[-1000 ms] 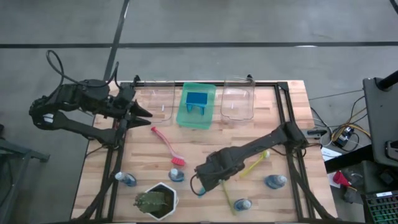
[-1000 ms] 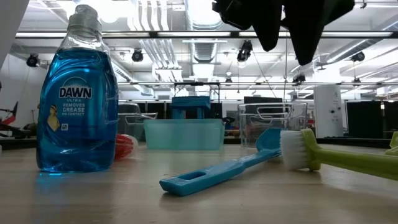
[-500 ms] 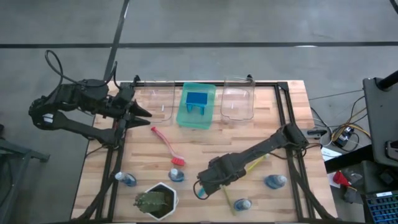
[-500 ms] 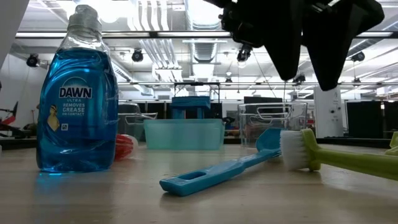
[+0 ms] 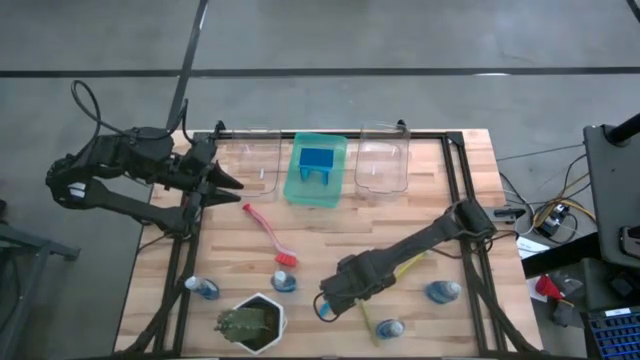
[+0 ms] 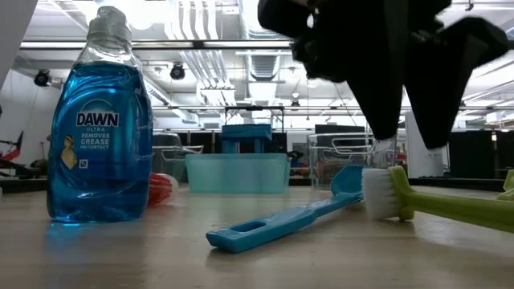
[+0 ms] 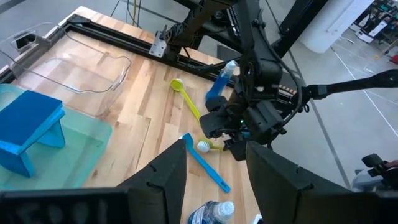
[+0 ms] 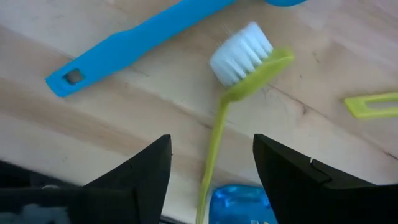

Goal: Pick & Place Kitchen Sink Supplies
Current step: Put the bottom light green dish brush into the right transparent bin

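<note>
Near edge of the table: a blue Dawn dish-soap bottle [image 6: 98, 120] stands upright at the low view's left, and a blue dish brush [image 6: 289, 217] lies flat beside it. Its head touches, or nearly touches, the white bristles of a yellow-green dish brush [image 8: 239, 74]. The right gripper [image 8: 211, 165] hangs low over that brush's handle, fingers apart on either side of it and grasping nothing; whether they touch the wood is unclear. Mid-table lies a red dish brush [image 5: 270, 235]. At the far edge, a green tray [image 5: 316, 170] holds a blue sponge holder [image 5: 316, 160] between two clear bins [image 5: 382, 162]. The left gripper [image 5: 232, 180] waits high above the table's left part, fingers parted and empty.
</note>
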